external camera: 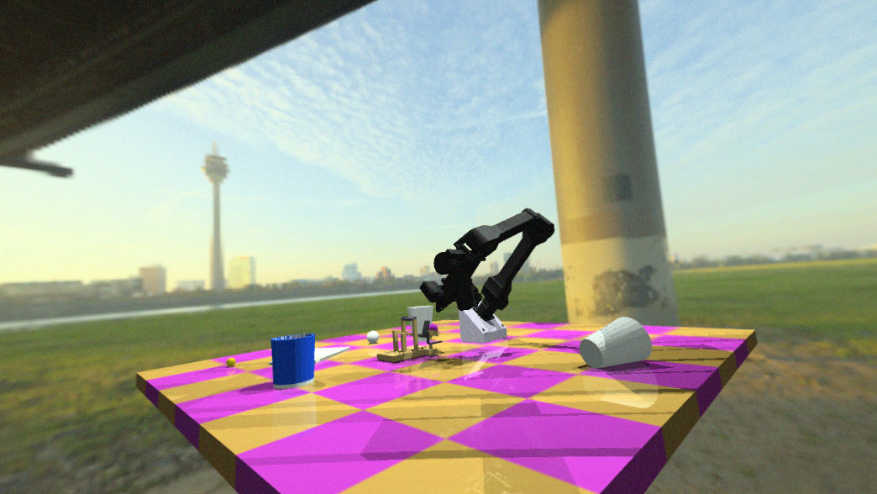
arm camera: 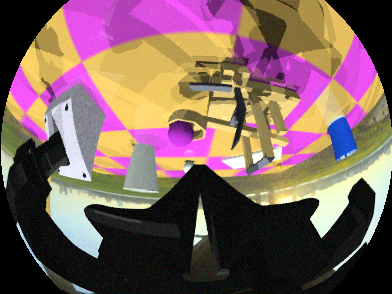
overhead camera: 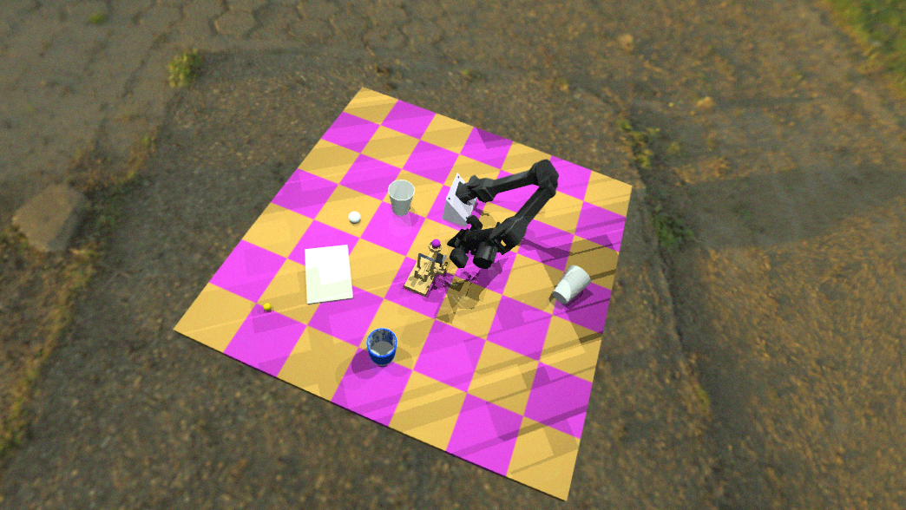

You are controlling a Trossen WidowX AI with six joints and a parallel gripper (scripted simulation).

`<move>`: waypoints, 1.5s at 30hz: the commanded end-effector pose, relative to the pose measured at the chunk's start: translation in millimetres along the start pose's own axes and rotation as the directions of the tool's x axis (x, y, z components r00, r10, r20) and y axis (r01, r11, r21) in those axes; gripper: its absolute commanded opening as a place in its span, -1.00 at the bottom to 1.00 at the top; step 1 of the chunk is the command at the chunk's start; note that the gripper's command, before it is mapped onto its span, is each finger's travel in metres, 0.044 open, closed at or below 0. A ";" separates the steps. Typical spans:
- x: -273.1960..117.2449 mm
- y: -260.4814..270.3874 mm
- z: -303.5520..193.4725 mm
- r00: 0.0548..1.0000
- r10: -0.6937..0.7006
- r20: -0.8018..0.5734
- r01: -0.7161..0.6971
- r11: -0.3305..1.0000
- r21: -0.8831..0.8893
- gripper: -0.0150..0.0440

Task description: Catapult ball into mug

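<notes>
Wooden-looking catapult [overhead camera: 418,281] [external camera: 397,355] [arm camera: 263,131]; checkered tabletop [overhead camera: 447,352] [external camera: 368,429] [arm camera: 145,55] glossy (faint reflections).
</notes>
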State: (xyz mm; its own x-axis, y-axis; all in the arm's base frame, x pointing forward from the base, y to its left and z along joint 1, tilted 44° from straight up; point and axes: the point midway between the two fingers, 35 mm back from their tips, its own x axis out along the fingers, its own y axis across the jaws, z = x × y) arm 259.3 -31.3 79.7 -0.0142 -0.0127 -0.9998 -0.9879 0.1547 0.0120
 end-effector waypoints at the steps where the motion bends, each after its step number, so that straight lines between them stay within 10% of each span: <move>1: 6.8 1.6 5.1 1.000 0.011 -0.002 -0.011 1.000 -0.002 -0.49; 45: 57.3 7.2 57.5 1.000 0.012 0.002 -0.012 1.000 -0.003 -0.49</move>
State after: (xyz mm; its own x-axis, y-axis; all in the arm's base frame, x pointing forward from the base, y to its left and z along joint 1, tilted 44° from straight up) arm 263.4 21.2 27.2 -0.0141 -0.0125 -0.9998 -0.9879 0.1546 0.0120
